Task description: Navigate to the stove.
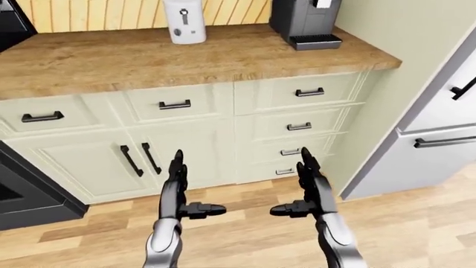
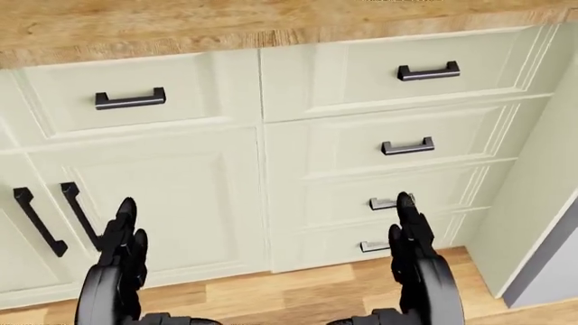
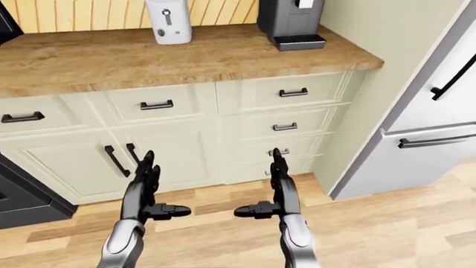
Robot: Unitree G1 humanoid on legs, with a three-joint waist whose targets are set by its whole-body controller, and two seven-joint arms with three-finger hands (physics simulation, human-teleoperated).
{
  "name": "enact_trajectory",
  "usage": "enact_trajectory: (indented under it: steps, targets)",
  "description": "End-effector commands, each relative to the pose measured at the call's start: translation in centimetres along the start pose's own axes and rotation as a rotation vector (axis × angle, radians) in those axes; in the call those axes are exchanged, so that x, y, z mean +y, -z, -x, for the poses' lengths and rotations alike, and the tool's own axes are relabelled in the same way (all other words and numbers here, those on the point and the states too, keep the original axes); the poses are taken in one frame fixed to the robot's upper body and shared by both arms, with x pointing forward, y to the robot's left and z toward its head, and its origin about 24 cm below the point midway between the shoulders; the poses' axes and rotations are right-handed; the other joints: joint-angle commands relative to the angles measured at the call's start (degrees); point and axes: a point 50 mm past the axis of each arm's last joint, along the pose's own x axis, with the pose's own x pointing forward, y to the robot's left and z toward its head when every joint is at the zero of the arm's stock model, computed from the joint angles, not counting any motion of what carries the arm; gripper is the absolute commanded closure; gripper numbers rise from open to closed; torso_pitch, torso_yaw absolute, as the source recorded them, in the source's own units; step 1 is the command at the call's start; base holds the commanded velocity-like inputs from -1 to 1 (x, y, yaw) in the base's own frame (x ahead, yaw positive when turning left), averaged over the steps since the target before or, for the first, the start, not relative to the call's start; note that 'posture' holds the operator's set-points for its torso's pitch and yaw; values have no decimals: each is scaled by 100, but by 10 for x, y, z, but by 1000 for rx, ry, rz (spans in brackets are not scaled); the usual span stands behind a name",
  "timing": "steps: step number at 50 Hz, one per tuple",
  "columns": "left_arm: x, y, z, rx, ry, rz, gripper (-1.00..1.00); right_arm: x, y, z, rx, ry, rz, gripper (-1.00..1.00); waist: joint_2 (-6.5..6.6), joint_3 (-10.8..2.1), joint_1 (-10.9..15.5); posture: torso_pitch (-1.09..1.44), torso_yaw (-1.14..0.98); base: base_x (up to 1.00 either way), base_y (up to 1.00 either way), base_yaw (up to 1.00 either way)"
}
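Observation:
A black stove front (image 1: 20,195) shows at the left edge of the left-eye view, low down beside the cream cabinets, and a dark corner of it (image 1: 10,22) sits at the top left above the counter. Most of it lies outside the picture. My left hand (image 1: 182,190) and right hand (image 1: 305,190) hang side by side over the wooden floor, fingers straight and pointing at the cabinets, thumbs turned inward. Both are open and hold nothing. The head view shows the two hands (image 2: 122,254) (image 2: 411,247) and cabinet fronts.
A wood counter (image 1: 111,61) tops cream drawers and doors (image 1: 193,145) with black handles. On it stand a white appliance (image 1: 183,21) and a dark coffee machine (image 1: 305,22). A grey fridge (image 1: 439,128) and a pale side panel (image 1: 372,111) close off the right. Wood floor (image 1: 245,234) lies underneath.

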Motion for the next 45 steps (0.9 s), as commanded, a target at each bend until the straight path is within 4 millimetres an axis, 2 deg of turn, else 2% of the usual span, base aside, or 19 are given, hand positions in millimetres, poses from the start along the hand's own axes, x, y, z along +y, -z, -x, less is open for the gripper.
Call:
enact_trajectory:
  steps: [1, 3, 5, 7, 11, 16, 17, 19, 20, 21, 24, 30, 33, 34, 35, 37, 40, 43, 45]
  targets:
    - [-3, -18, -4, -94, 15, 0, -100, -1, -17, -3, -87, 0, 8, -100, 1, -71, -12, 0, 0, 0, 23, 0]
    - [-3, -18, -4, -94, 15, 0, -100, 0, -17, -2, -86, 1, 7, -100, -143, -65, -20, 0, 0, 0, 24, 0]
    - [-3, -18, -4, -94, 15, 0, -100, -1, -16, -3, -86, 1, 8, -100, -415, -118, -34, 0, 0, 0, 25, 0]
    - [-3, -18, -4, -94, 15, 0, -100, -1, -16, -3, -86, 1, 10, -100, -250, -91, -103, 0, 0, 0, 23, 0]
    - [-3, -18, -4, -94, 15, 0, -100, -1, -14, -4, -83, 1, 11, -100, -238, -145, -77, 0, 0, 0, 24, 0]
    - [-3, -18, -4, -94, 15, 0, -100, 0, -16, -3, -81, 1, 14, -100, 132, -63, -85, 0, 0, 0, 24, 0]
    - [-3, -18, -4, -94, 15, 0, -100, 0, -16, -3, -80, 1, 15, -100, 269, -75, -89, 0, 0, 0, 23, 0]
    - [-3, -18, -4, -94, 15, 0, -100, 0, -15, -4, -79, 1, 18, -100, 738, -211, -43, 0, 0, 0, 24, 0]
    - [-3, -18, -4, -94, 15, 0, -100, 0, -15, -4, -79, 0, 20, -100, 359, -104, -8, 0, 0, 0, 24, 0]
    - [-3, -18, -4, -94, 15, 0, -100, 0, -14, -4, -78, 0, 20, -100, 450, -102, -25, 0, 0, 0, 24, 0]
    - [-3, -18, -4, -94, 15, 0, -100, 0, -15, -4, -78, 1, 18, -100, 305, -143, 0, 0, 0, 0, 23, 0]
    - [-3, -18, -4, -94, 15, 0, -100, -1, -15, -3, -80, 2, 10, -100, -60, -75, -11, 0, 0, 0, 24, 0]
    - [-3, -18, -4, -94, 15, 0, -100, -1, -14, -4, -82, 0, 13, -100, -388, -113, -28, 0, 0, 0, 24, 0]
    - [-3, -18, -4, -94, 15, 0, -100, -1, -15, -3, -83, 1, 9, -100, -376, -156, -7, 0, 0, 0, 24, 0]
    - [-3, -18, -4, -94, 15, 0, -100, -1, -16, -3, -83, 1, 8, -100, -226, -106, -89, 0, 0, 0, 23, 0]
    - [-3, -18, -4, -94, 15, 0, -100, -1, -15, -3, -85, 1, 8, -100, -290, -104, -70, 0, 0, 0, 23, 0]
    - [-3, -18, -4, -94, 15, 0, -100, -1, -16, -2, -85, 1, 7, -100, -203, -138, -67, 0, 0, 0, 24, 0]
    - [-3, -18, -4, -94, 15, 0, -100, -1, -15, -3, -85, 1, 6, -100, -6, -68, -71, 0, 0, 0, 23, 0]
    - [-3, -18, -4, -94, 15, 0, -100, -1, -15, -3, -86, 1, 6, -100, 221, -72, -87, 0, 0, 0, 23, 0]
